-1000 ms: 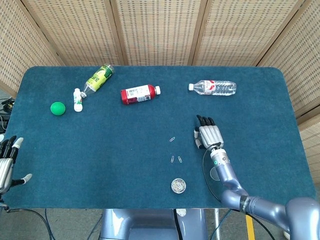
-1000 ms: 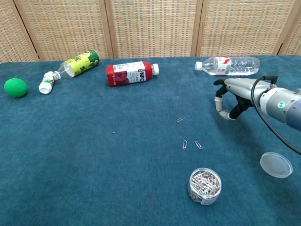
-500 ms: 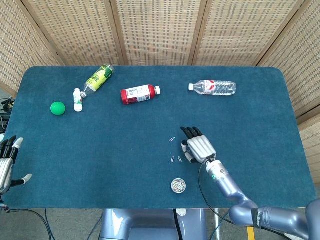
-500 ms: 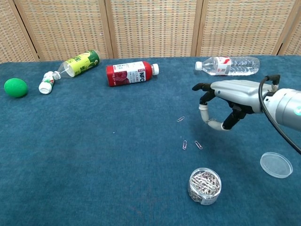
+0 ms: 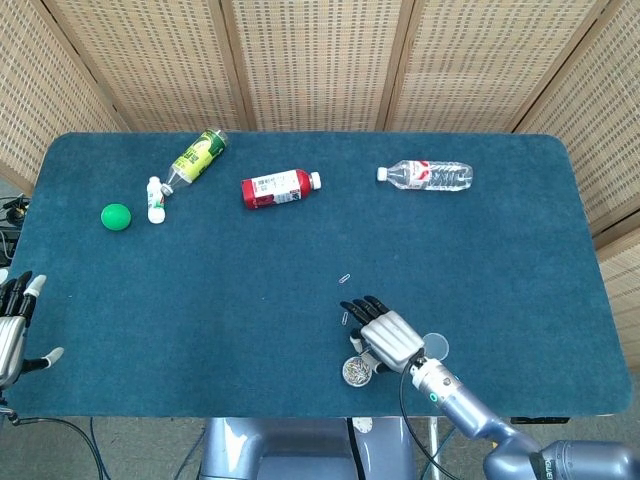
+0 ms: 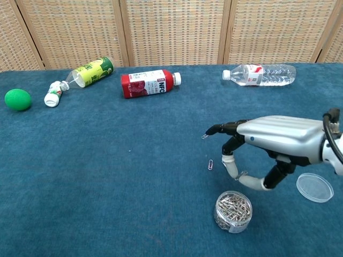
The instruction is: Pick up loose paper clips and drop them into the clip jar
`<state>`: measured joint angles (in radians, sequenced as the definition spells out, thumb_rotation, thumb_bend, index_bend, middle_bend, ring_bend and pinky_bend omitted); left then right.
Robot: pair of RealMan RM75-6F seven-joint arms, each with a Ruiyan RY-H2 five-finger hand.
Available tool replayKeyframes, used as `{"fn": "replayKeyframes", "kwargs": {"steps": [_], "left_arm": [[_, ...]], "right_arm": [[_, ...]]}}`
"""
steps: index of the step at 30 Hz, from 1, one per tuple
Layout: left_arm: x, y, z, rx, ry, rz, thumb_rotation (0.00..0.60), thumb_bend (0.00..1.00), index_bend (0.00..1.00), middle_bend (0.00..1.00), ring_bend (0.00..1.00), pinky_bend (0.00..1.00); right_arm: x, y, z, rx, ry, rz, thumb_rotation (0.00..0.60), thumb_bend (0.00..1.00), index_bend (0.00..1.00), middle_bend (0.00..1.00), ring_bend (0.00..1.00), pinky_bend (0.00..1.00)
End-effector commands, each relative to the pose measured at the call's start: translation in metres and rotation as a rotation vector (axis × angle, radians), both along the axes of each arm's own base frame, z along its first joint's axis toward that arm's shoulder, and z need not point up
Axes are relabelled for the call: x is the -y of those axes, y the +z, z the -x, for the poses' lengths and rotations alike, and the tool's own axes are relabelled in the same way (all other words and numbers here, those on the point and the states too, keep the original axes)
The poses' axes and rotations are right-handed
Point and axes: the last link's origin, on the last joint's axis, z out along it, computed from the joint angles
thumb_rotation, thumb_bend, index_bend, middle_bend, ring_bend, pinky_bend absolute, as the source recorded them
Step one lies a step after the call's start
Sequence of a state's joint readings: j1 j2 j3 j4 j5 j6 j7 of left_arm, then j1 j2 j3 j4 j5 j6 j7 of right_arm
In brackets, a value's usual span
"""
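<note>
The clear clip jar (image 6: 232, 211), full of clips, stands near the table's front edge, with its loose lid (image 6: 314, 187) to the right. My right hand (image 6: 270, 138) hovers palm down just behind the jar, thumb and index finger pinching a paper clip below, the other fingers stretched left. One loose paper clip (image 6: 210, 164) lies left of the thumb. Another clip (image 6: 204, 136) lies by the fingertips. In the head view the right hand (image 5: 383, 336) covers the spot beside the jar (image 5: 355, 371), and a clip (image 5: 345, 277) lies farther back. My left hand (image 5: 12, 328) rests open at the left edge.
At the back lie a clear water bottle (image 6: 260, 74), a red bottle (image 6: 148, 83), a green bottle (image 6: 90, 72), a small white bottle (image 6: 52, 94) and a green ball (image 6: 18, 99). Wicker screens close off the rear.
My right hand has moved left and toward the front edge, from behind the clips to over them, picking up one clip. The left hand has stayed still.
</note>
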<state>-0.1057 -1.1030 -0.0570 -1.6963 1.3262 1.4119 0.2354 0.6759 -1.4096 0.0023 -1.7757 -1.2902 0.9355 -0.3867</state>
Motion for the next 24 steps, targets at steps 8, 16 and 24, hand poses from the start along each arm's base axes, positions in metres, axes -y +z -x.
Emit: {"fn": "replayKeyframes", "kwargs": {"steps": [8, 16, 24], "left_arm": [[0.0, -0.001, -0.001, -0.005, -0.003, 0.0, 0.6, 0.0, 0.0, 0.0, 0.0, 0.0], [0.0, 0.0, 0.0, -0.003, -0.001, -0.002, 0.6, 0.0, 0.0, 0.0, 0.0, 0.0], [0.0, 0.0, 0.0, -0.001, -0.002, -0.002, 0.6, 0.0, 0.0, 0.0, 0.0, 0.0]], "right_arm": [[-0.014, -0.01, -0.002, 0.004, 0.021, -0.046, 0.6, 0.43, 0.64, 0.02, 0.0, 0.0], [-0.016, -0.025, -0.006, -0.002, 0.011, -0.071, 0.6, 0.43, 0.64, 0.02, 0.0, 0.0], [-0.015, -0.03, -0.003, -0.015, 0.005, -0.067, 0.6, 0.43, 0.64, 0.03, 0.0, 0.0]]}}
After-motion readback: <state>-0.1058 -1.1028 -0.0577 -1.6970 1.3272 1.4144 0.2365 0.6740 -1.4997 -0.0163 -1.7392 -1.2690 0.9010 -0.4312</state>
